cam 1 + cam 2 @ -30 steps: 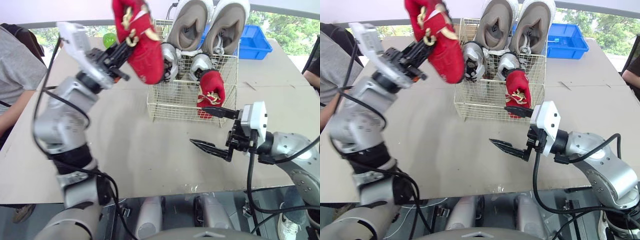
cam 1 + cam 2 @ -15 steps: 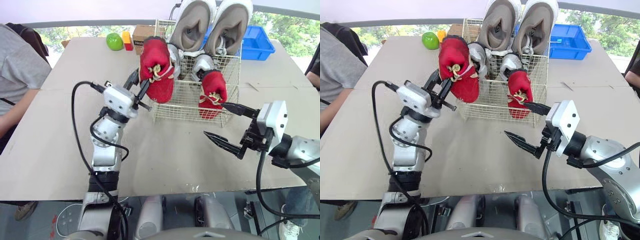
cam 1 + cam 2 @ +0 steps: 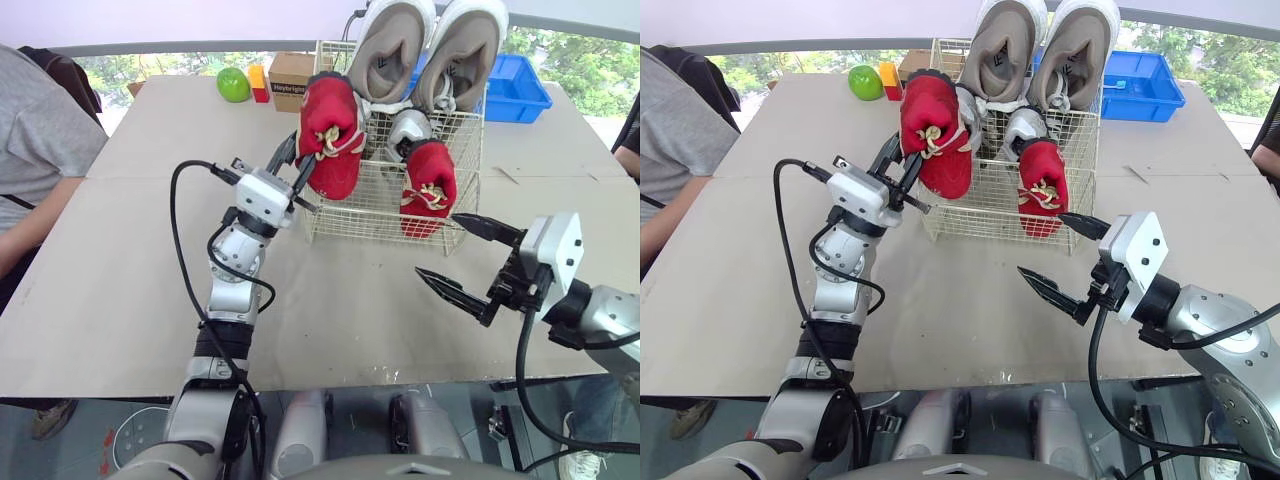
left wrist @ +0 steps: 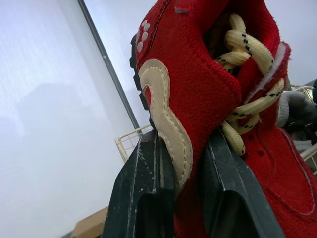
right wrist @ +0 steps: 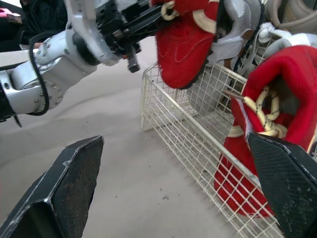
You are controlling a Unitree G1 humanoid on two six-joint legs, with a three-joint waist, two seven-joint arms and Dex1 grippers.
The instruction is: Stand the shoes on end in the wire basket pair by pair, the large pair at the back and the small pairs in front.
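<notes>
The wire basket (image 3: pixel 345 222) stands at the table's middle back. Two large grey shoes (image 3: pixel 388 45) stand on end at its rear, two small silver shoes (image 3: pixel 404 128) before them, and one red shoe (image 3: pixel 428 187) stands at its front right. My left gripper (image 3: pixel 293 158) is shut on a second red shoe (image 3: pixel 330 140) by its heel collar (image 4: pixel 171 129), holding it over the basket's front left corner, toe down. My right gripper (image 3: pixel 462 262) hovers open in front of the basket's right side, holding nothing.
A green apple (image 3: pixel 234 84), a small yellow and red block (image 3: pixel 257 78) and a cardboard box (image 3: pixel 291 68) sit at the back left. A blue bin (image 3: pixel 516 86) stands behind the basket on the right. A person in grey (image 3: pixel 35 160) sits at the left edge.
My left arm has swung the red shoe down from high at the left to the basket's front left corner. My right gripper has drifted slightly right and stays open.
</notes>
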